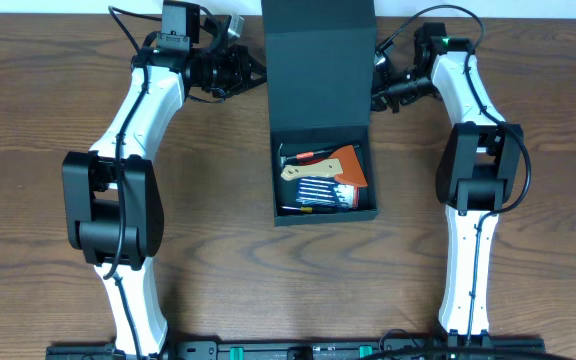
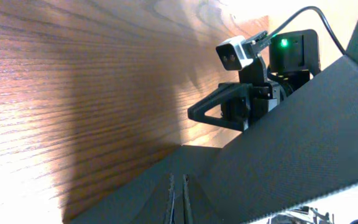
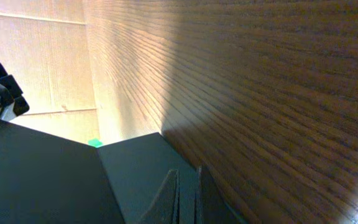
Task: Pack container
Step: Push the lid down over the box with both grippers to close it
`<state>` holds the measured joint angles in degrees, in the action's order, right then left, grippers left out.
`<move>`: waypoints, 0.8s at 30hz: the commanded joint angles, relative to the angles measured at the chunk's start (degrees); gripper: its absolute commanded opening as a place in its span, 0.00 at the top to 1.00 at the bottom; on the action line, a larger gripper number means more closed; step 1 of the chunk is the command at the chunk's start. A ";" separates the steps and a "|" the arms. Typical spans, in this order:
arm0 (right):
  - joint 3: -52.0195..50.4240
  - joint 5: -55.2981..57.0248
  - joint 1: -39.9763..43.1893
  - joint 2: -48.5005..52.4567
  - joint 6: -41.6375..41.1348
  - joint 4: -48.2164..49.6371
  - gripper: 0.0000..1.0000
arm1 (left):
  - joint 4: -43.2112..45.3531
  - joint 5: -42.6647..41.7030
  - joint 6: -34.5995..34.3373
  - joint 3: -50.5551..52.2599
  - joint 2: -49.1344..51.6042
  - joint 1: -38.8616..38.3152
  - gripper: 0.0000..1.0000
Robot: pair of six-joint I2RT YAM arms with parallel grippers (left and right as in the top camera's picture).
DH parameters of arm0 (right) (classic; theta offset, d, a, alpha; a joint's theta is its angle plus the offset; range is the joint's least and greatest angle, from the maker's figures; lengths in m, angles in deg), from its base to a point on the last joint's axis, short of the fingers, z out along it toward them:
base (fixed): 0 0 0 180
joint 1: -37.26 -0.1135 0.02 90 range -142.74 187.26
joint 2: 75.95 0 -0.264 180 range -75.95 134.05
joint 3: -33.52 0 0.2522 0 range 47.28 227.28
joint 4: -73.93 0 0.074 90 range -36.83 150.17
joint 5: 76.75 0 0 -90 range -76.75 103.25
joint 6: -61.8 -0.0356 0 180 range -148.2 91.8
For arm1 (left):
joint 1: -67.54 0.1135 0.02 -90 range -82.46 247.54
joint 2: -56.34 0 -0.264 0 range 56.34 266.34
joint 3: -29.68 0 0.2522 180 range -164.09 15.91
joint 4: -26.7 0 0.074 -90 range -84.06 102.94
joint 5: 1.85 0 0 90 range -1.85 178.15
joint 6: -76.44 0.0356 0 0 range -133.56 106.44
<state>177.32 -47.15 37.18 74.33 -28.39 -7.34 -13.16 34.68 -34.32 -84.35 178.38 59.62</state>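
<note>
Closest to the left wrist lens are that arm's own thin dark fingers (image 2: 171,202). Its jaws are drawn together with only a hairline slit between them, and they lie against the raised flap lid (image 2: 303,149) of the dark teal-green rectangular cardboard box (image 1: 325,218). The right arm (image 1: 473,130) does much the same on the other side: its fingers (image 3: 165,199) are closed up side by side at the lid's edge. I cannot tell whether either pair actually pinches the card.

From above, the box sits in the middle of the brown wood-grain worktop (image 1: 208,200), between the two white-and-black arms. Its lid stands open at the far end, with the left arm (image 1: 133,120) reaching its left edge and the right arm its right edge.

The tray is open. Inside lie a flat orange trapezoid piece (image 1: 349,165), a pale wooden handle (image 1: 301,171) touching it, a slim red-handled tool (image 1: 305,155) along the far wall, and a row of thin white-and-blue tools (image 1: 318,192) nearer the front.
</note>
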 commanded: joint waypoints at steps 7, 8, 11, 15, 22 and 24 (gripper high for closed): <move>0.26 4.07 3.72 -0.42 -0.98 -2.03 0.99 | -0.09 -2.86 1.62 -1.33 -1.55 -0.79 0.94; 0.26 4.07 4.35 -0.59 -0.98 -2.34 0.99 | -0.20 -2.86 1.62 -1.33 -1.55 -0.79 0.94; 0.26 4.07 5.60 -0.79 -0.79 -3.10 0.99 | -0.31 -2.89 1.62 -1.33 -1.55 -0.79 0.95; 0.26 4.04 5.86 -0.79 1.05 -5.18 0.99 | -0.68 -2.89 1.68 -1.33 -1.62 -0.90 0.95; 0.26 4.02 4.11 -0.79 4.22 -8.17 0.99 | -3.87 -2.38 4.24 -1.33 -3.78 -1.81 0.94; 0.26 3.65 3.39 -0.79 5.49 -9.38 0.99 | -3.91 -2.38 4.22 -1.33 -4.85 -1.81 0.95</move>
<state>177.32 -42.41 42.06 74.33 -26.07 -15.75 -16.92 33.46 -32.06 -84.35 177.39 58.64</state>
